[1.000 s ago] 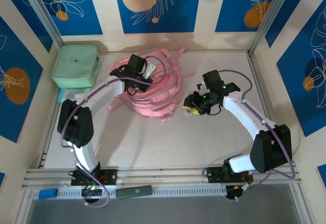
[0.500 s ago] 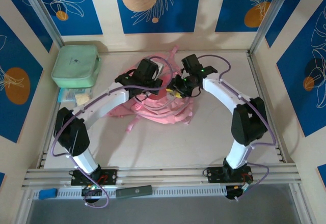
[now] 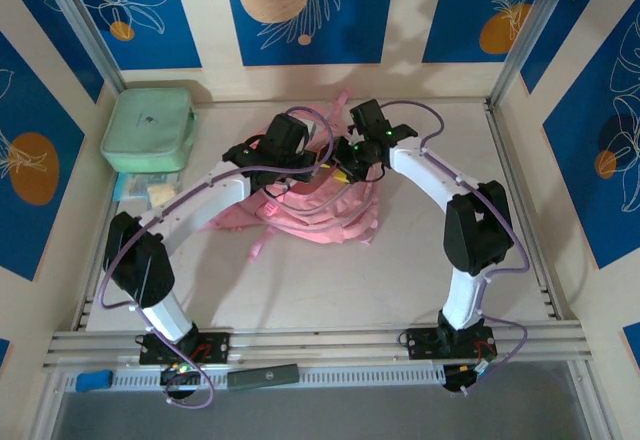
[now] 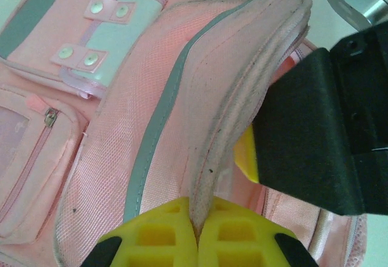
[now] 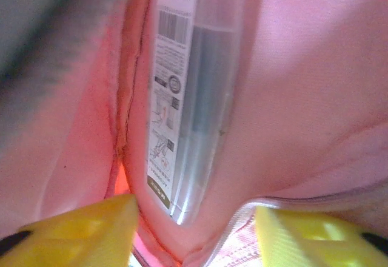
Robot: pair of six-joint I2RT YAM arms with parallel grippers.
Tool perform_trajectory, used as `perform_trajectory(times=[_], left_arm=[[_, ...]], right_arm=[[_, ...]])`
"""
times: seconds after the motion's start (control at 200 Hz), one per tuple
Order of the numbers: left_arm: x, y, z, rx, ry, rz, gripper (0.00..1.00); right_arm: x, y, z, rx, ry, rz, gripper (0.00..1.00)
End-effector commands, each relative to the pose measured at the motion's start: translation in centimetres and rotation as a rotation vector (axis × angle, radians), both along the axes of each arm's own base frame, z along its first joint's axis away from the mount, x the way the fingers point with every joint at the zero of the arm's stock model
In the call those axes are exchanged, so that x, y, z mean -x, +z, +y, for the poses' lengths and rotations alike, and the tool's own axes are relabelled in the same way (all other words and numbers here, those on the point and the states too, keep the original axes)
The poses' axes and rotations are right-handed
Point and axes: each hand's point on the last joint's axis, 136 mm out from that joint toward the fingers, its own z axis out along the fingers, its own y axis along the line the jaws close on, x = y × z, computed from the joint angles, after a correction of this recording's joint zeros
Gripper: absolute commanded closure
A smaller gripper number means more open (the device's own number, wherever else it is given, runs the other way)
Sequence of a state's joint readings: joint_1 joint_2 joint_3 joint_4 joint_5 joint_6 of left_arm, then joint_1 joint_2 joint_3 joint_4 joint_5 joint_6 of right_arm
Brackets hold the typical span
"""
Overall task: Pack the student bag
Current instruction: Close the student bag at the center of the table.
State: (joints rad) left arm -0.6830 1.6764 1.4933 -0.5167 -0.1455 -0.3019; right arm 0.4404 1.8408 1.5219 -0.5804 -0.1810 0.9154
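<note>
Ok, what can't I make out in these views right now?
Top external: student bag opening, hidden under both arms.
Right wrist: clear packet inside the bag; label print blurred, lower end behind pink lining.
Left wrist: bag interior, blocked by the flap the left gripper pinches.

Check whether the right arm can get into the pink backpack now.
Likely yes: the left pincer pinches the pink backpack open by its flap, and the right pincer sits inside by a clear pack.
</note>
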Motion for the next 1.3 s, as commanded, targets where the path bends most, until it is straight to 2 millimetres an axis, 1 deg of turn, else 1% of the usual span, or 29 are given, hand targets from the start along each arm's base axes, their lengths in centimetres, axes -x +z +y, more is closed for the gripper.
perform_trajectory(times=[0.0,0.045,0.13,0.225,0.255,0.305,0.345,0.415,0.44,0.465,0.505,0.57,0.605,0.665,0.75,0.795,0.875,0.945,1.015,1.055,1.085,1.13,1.175,1.251,1.296], left_arm=[[0.0,4.5,-0.7,0.135,0.004,-0.072,1.00],[0.2,4.3,-0.9,0.150,0.000,-0.060,1.00],[0.7,3.3,-1.2,0.170,-0.013,-0.026,1.00],[1.5,2.4,-1.6,0.195,-0.037,0.028,1.00],[1.8,2.2,-1.8,0.208,-0.048,0.045,0.95],[2.5,2.0,-2.1,0.226,-0.071,0.078,0.86],[3.1,1.8,-2.2,0.238,-0.084,0.101,0.75],[4.3,2.0,-1.6,0.264,-0.078,0.133,0.64],[4.7,2.6,-1.2,0.287,-0.072,0.127,0.60],[5.1,2.8,-0.9,0.308,-0.065,0.122,0.54],[5.8,4.4,-0.2,0.366,-0.062,0.081,0.47],[6.8,5.7,1.3,0.440,-0.043,0.024,0.39],[7.2,5.8,2.4,0.459,-0.012,0.010,0.36],[7.7,5.3,4.6,0.474,0.045,0.011,0.32],[7.9,3.3,7.9,0.471,0.156,0.046,0.27],[7.8,2.4,9.4,0.486,0.213,0.065,0.26],[7.4,0.2,10.9,0.529,0.273,0.115,0.23],[6.8,-1.5,11.3,0.569,0.300,0.172,0.23],[5.9,-3.3,11.9,0.591,0.340,0.228,0.23],[5.3,-4.1,12.2,0.611,0.359,0.246,0.23],[4.9,-4.4,12.4,0.630,0.365,0.249,0.23],[4.2,-5.1,12.8,0.659,0.392,0.260,0.23],[3.6,-5.7,12.8,0.691,0.397,0.278,0.23],[2.9,-6.9,12.9,0.704,0.413,0.309,0.23],[2.6,-7.7,13.2,0.701,0.429,0.325,0.25]], right_arm=[[0.1,0.7,0.2,-0.035,0.015,-0.013,0.57],[0.2,0.6,0.6,-0.029,0.032,-0.008,0.60],[0.4,1.2,0.9,-0.037,0.058,-0.022,0.65],[1.2,2.4,0.1,-0.011,0.084,-0.079,0.66],[1.5,2.6,-0.3,0.006,0.090,-0.091,0.66],[2.0,2.5,-1.5,0.053,0.088,-0.099,0.65],[2.3,2.5,-2.6,0.088,0.079,-0.104,0.65],[2.9,2.4,-4.0,0.125,0.075,-0.113,0.64],[3.1,2.5,-4.4,0.139,0.079,-0.120,0.63],[3.4,2.5,-4.7,0.154,0.085,-0.126,0.62],[3.9,2.4,-5.2,0.194,0.096,-0.132,0.60],[5.0,2.1,-5.8,0.272,0.119,-0.133,0.57],[5.6,2.0,-6.1,0.319,0.128,-0.133,0.55],[6.6,2.1,-6.2,0.384,0.143,-0.143,0.53],[8.2,2.2,-5.2,0.446,0.174,-0.155,0.47],[9.0,2.0,-4.3,0.473,0.196,-0.152,0.44],[10.4,1.6,-2.5,0.536,0.229,-0.151,0.40],[11.3,1.3,-0.8,0.588,0.251,-0.164,0.39],[12.0,0.9,1.5,0.601,0.282,-0.182,0.38],[12.3,0.5,2.4,0.619,0.286,-0.179,0.38],[12.4,0.6,3.2,0.625,0.286,-0.182,0.38],[12.5,0.5,4.4,0.643,0.289,-0.187,0.37],[12.3,0.7,5.3,0.674,0.281,-0.208,0.37],[11.8,1.1,6.5,0.711,0.261,-0.231,0.37],[11.4,0.9,7.1,0.729,0.244,-0.236,0.37]])
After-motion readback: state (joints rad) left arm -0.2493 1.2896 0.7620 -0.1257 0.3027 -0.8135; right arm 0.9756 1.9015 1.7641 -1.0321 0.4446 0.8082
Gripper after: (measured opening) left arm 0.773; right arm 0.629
